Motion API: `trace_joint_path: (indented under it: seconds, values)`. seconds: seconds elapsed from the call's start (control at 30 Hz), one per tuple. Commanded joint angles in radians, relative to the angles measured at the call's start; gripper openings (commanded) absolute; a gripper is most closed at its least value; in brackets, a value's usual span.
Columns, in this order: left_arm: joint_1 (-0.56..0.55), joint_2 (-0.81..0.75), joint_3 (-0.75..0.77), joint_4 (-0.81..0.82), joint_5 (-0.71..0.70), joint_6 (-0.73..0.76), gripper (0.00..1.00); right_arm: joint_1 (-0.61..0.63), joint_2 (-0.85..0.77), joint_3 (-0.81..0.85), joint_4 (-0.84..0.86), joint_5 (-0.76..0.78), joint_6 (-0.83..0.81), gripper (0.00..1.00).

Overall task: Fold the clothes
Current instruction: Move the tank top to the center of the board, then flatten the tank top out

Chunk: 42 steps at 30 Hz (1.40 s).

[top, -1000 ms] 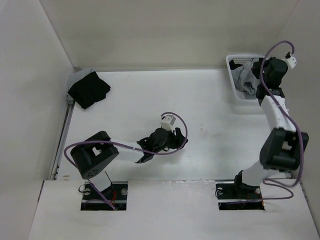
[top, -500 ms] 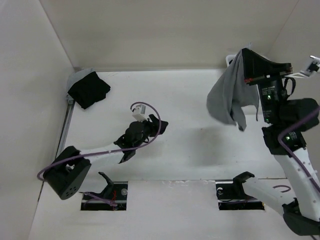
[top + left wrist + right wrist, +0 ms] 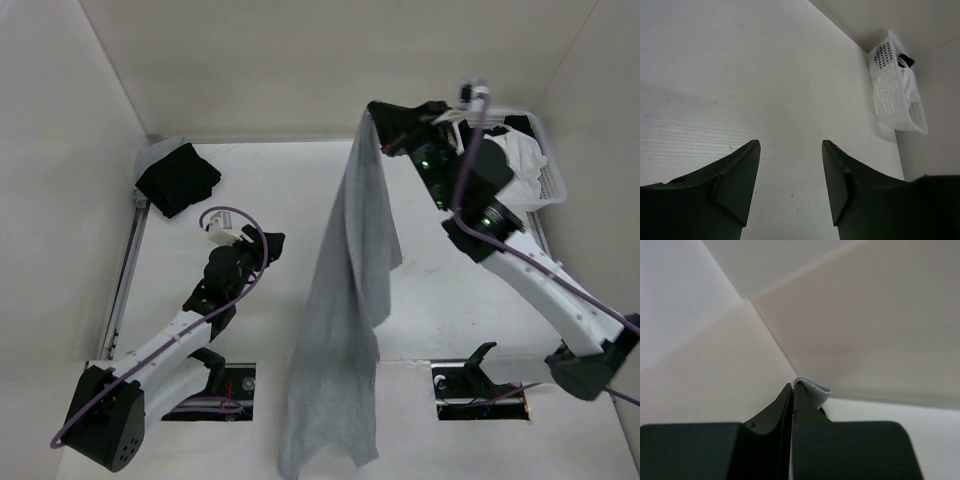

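Note:
The clothes (image 3: 345, 300), a plain grey top, hang full length in the air in the top view, from high over the table's back down past its near edge. My right gripper (image 3: 380, 118) is shut on the top's upper edge. In the right wrist view a small grey fold (image 3: 814, 390) pokes out past the shut right gripper (image 3: 792, 386). My left gripper (image 3: 271, 241) sits low over the table's left half, apart from the cloth. In its wrist view the left gripper (image 3: 790, 144) is open, with only bare table between its fingers.
A white basket (image 3: 548, 178) stands at the back right corner with a white garment (image 3: 522, 152) in it; the basket (image 3: 894, 92) also shows in the left wrist view. A black garment (image 3: 178, 178) lies at the back left. Walls enclose the table.
My right arm has lifted the grey top out of the basket and swung it left over the table, where it now hangs full length. My left arm has drawn back to the left, still open.

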Motion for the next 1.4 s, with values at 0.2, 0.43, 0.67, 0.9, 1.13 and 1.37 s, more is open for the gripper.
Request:
trace_joint_path:
  seconds: [0.2, 0.43, 0.67, 0.9, 1.13, 1.37]
  values:
    - [0.135, -0.039, 0.038, -0.071, 0.098, -0.019, 0.51, 0.013, 0.155, 0.393, -0.139, -0.003, -0.117, 0.0]
    - [0.147, -0.128, 0.051, -0.143, 0.089, -0.033, 0.5, 0.362, 0.051, 0.187, -0.132, 0.309, -0.324, 0.0]
    - [0.216, -0.149, 0.0, -0.229, 0.089, -0.015, 0.5, 0.73, 0.134, -0.395, -0.055, 0.884, 0.002, 0.05]
    - [0.244, -0.135, -0.064, -0.292, 0.089, 0.01, 0.5, 0.846, 0.318, -0.355, -0.299, 0.732, 0.363, 0.27]
    - [0.234, -0.108, -0.104, -0.303, 0.081, 0.03, 0.48, 0.641, 0.178, -0.488, -0.178, 0.55, 0.236, 0.12]
    - [0.15, -0.021, -0.086, -0.319, 0.04, 0.054, 0.42, 0.219, 0.299, -0.516, -0.185, 0.102, 0.288, 0.1]
